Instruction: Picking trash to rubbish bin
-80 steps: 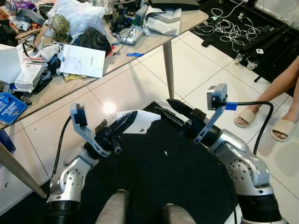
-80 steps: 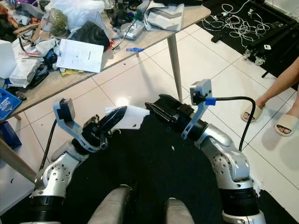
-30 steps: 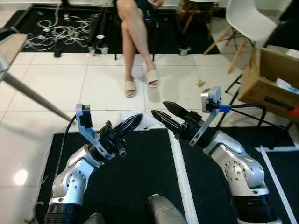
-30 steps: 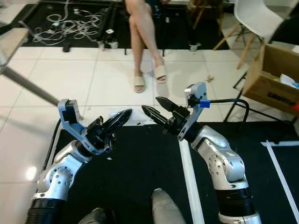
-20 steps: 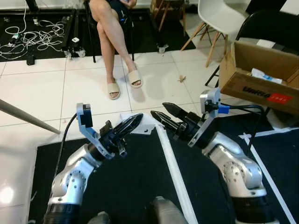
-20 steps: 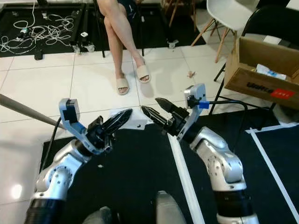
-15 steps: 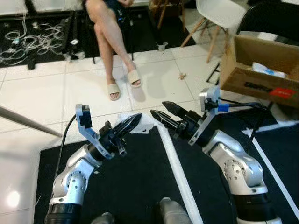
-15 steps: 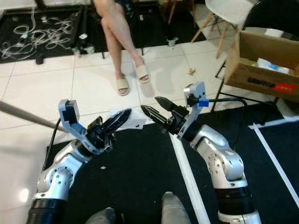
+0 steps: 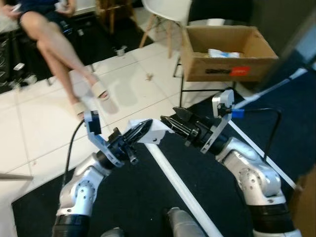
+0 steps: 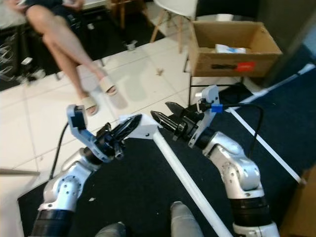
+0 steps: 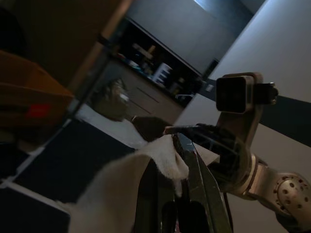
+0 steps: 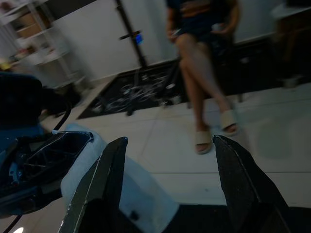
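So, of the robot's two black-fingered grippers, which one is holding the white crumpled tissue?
The left gripper: its fingers are shut on the white crumpled tissue. The right gripper is open beside it, holding nothing.

Seated person's crossed legs (image 9: 59,44) in pale sandals (image 9: 100,90) on white tiled floor (image 9: 29,128); white chair (image 9: 165,10) behind; black mat (image 9: 207,177) crossed by white tape strip (image 9: 180,190); small scrap (image 9: 148,76) lying on tiles near chair legs.
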### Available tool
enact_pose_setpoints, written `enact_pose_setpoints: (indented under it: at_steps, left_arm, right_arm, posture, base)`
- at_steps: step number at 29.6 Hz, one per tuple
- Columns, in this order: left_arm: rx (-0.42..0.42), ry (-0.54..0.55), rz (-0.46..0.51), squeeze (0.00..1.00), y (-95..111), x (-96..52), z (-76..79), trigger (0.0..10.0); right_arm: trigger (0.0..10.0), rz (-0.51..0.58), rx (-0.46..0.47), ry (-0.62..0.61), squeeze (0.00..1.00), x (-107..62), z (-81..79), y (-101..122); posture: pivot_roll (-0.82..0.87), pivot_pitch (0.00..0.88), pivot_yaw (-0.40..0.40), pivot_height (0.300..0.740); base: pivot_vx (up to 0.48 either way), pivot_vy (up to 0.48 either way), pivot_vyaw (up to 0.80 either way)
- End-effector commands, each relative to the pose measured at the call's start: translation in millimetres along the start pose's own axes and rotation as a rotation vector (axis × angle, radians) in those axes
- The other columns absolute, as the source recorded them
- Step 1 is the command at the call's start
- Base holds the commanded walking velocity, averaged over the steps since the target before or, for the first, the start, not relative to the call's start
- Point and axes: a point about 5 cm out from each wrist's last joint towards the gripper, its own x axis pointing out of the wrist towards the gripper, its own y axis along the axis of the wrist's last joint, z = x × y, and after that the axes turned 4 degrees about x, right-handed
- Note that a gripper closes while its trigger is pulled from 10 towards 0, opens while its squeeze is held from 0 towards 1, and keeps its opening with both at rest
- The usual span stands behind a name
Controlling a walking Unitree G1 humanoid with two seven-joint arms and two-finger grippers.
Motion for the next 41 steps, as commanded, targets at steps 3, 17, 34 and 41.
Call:
enact_pose_setpoints:
  at_steps: [3,17,34,41]
  left_arm:
    - [0.006,0.038,-0.011,0.0,-2.1,-3.9,-2.5,10.0]
    - [0.003,0.056,-0.023,0.0,-3.2,-3.2,-4.1,10.0]
    - [0.001,0.069,0.004,0.0,-2.9,-3.8,-6.2,10.0]
    - [0.0,0.065,0.003,0.0,-3.3,-4.1,-6.2,10.0]
  right_arm:
    - [10.0,-0.005,0.01,0.004,0.0,-0.7,-1.3,-4.6]
    - [10.0,-0.005,0.01,0.005,0.0,-0.5,-1.5,-4.8]
    - [10.0,0.007,0.001,0.007,0.0,-0.6,-1.2,-5.0]
    - [10.0,0.005,0.001,0.004,0.0,-0.8,-1.1,-5.8]
  posture:
    - [-0.03,0.157,0.002,0.74]
    - [-0.03,0.157,0.002,0.74]
    - [-0.03,0.147,0.001,0.74]
    - [-0.03,0.139,0.0,0.74]
  base:
    - [0.0,0.0,-0.8]
    - [0.0,0.0,-0.8]
    - [0.111,0.0,-0.09]
    - [0.447,0.0,0.0]
